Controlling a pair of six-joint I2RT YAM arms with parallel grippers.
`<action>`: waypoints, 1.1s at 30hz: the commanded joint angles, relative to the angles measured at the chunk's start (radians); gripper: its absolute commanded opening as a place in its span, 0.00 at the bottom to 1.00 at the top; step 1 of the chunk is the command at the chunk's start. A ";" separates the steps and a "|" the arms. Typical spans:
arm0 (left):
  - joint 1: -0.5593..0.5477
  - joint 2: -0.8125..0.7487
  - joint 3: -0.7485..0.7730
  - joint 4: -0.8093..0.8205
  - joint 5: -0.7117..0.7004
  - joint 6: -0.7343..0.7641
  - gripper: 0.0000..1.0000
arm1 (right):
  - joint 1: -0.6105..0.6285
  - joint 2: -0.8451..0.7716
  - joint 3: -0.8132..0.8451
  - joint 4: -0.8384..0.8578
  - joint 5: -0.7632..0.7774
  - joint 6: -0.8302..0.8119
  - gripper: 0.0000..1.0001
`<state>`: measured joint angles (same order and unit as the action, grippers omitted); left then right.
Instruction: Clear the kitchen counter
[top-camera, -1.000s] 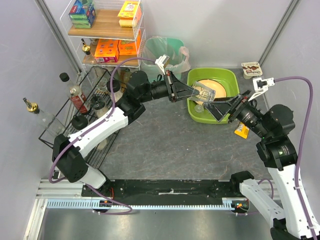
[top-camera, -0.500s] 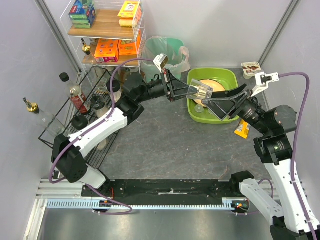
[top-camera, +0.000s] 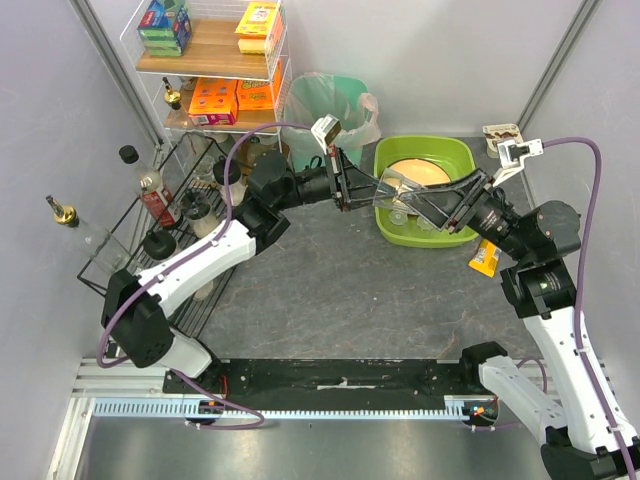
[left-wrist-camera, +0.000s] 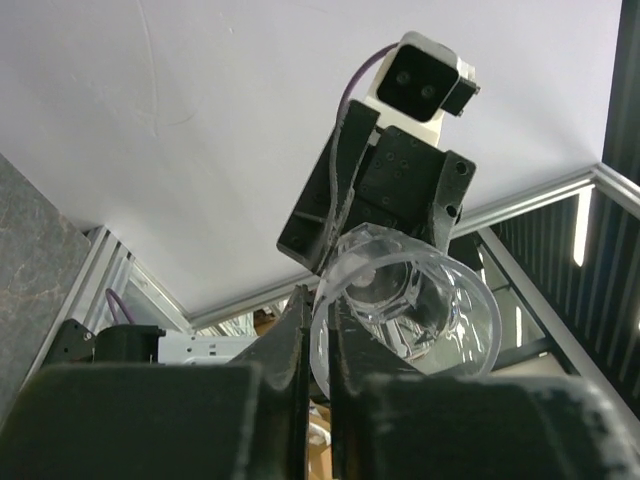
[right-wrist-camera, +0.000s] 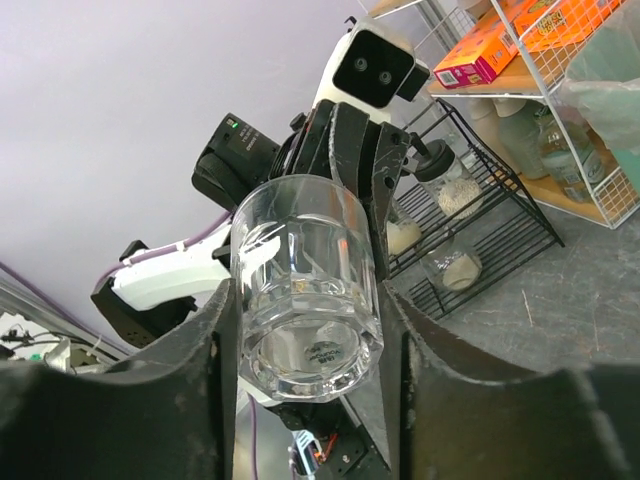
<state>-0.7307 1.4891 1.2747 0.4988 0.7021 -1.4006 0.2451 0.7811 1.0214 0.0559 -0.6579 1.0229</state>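
Dark-grey mottled kitchen counter spreads under a lime-green tub and runs out from it on every side, widest to the tub's left and near side. Pale walls close it in. Tan round plate lies inside the tub. Both arms meet over the tub's near-left part. Left pincer pinches the rim wall of a clear glass tumbler, which is held on its side above the tub, clear of it. In the left wrist view the fingers stand almost together with the rim between them. Right pincer faces it from the tub's right. In the right wrist view its fingers flank the tumbler's body closely on both sides; cannot tell whether they press on the glass. Green bin with whitish liner stands just left of the tub. Black wire rack with bottles sits farther left. Yellow packet lies on the counter off the tub's near-right corner.
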 joint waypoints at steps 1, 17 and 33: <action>-0.003 -0.064 -0.020 0.043 -0.015 -0.014 0.15 | 0.002 -0.006 0.005 0.026 0.007 0.003 0.40; 0.004 -0.435 -0.244 -0.618 -0.847 0.561 0.64 | 0.002 0.177 0.232 -0.707 0.525 -0.530 0.12; 0.004 -0.621 -0.156 -1.002 -0.885 0.997 0.70 | -0.135 0.615 0.298 -0.728 1.003 -0.718 0.11</action>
<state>-0.7261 0.9451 1.0473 -0.3923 -0.1318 -0.5793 0.1429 1.3445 1.2556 -0.7120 0.2665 0.3523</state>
